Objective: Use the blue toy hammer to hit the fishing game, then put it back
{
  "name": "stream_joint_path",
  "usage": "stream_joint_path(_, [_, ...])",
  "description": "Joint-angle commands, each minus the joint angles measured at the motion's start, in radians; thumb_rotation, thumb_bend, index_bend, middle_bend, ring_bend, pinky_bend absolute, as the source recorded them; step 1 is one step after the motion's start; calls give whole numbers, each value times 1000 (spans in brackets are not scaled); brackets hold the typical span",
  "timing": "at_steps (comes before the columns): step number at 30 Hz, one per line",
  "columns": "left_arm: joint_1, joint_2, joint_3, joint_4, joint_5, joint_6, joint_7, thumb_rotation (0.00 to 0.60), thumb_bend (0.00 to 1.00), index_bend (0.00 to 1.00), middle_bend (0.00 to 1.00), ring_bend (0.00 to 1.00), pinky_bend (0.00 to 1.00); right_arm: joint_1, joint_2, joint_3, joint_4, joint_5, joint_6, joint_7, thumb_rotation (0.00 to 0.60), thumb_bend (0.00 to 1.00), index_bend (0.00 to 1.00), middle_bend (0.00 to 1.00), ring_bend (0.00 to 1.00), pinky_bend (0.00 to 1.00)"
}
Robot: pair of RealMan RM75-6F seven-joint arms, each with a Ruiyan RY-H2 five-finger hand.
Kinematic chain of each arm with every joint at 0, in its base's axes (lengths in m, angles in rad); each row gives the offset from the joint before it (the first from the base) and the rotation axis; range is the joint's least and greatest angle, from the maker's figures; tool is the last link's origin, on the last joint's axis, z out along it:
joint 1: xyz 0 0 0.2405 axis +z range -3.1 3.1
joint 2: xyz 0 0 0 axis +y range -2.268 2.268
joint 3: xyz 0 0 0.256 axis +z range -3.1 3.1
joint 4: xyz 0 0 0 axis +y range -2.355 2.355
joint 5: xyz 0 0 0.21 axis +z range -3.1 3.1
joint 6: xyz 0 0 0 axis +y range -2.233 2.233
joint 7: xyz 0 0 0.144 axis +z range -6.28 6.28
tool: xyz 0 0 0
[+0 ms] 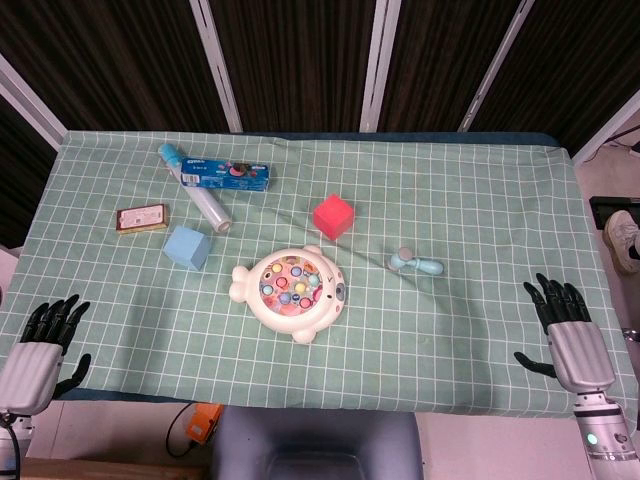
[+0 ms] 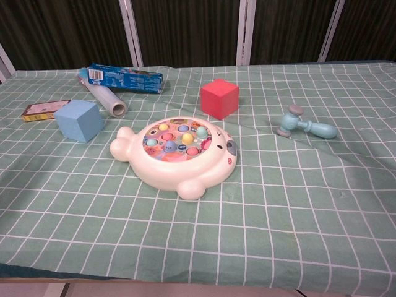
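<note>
Both hands idle: left hand [image 1: 40, 345] and right hand [image 1: 570, 335] hover above the near table corners, fingers spread, holding nothing.
Blue toy hammer [image 1: 416, 264] lies flat right of the fishing game [image 1: 290, 291], long axis running left-right, head toward the game, handle pointing right.

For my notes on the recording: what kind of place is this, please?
Probably a lab or test room set up for robot trials, not a home: a table under a green checked cloth, dark panelled wall, and toys laid out like the fishing game and blue toy hammer.
</note>
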Motion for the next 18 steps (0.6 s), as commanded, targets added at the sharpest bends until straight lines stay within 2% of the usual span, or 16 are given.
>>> stream_joint_path(1, [2,0,0,-1,-2,3,1,600,416,0,0,0,68,1,-2,2,1,-1,2,4,600,213,0,0,0,0])
stream_joint_path(4, [4,3,-1,-4,-4,4,-3,600,417,0,0,0,68,11,-19,12,22,-15,11,41,600,213,4,1,0,0])
stream_joint_path(6, [4,6,0,-4,-3,6,-11,600,416,0,0,0,68,28,-44,33,53,-14,8,96,600,213,40,23,0,4])
stream_joint_path(10, [2,11,-2,-2,-6,3,-29,600,416,0,0,0,68,106,-114,116,154,66,-71,207,600,212,186,138,2,50])
stream_joint_path(15, [-3,17,2,-10,-8,-14,-25,600,417,0,0,0,69,213,-135,194,176,157,-198,156,600,215,300,215,21,51])
stream_joint_path(18, [-2,19,6,-16,-6,-14,-22,600,417,0,0,0,68,274,-165,234,195,207,-248,89,600,268,386,274,63,58])
